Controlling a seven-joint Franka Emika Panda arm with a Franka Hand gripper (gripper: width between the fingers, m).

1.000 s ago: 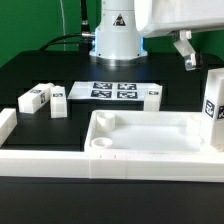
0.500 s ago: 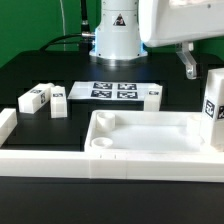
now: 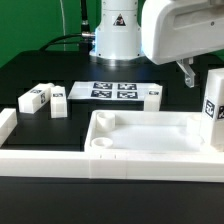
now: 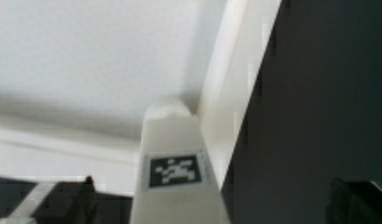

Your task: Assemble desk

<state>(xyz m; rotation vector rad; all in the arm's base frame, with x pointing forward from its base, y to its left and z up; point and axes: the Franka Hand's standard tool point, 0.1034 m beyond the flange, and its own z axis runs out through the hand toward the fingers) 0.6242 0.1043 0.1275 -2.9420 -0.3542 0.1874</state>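
The white desk top lies at the front middle, rim up, with a round socket in its near corner. One tagged leg stands upright at its corner on the exterior view's right. Two legs lie on the table at the exterior view's left, and a third lies beside the marker board. My gripper hangs above and just behind the upright leg. In the wrist view the gripper is open, with dark fingers on either side of the leg, apart from it.
The marker board lies flat behind the desk top. White border rails run along the front and the exterior view's left. The robot base stands at the back.
The gripper has come down toward the upright leg, and the arm's white body fills more of the exterior view. The parts have not moved.
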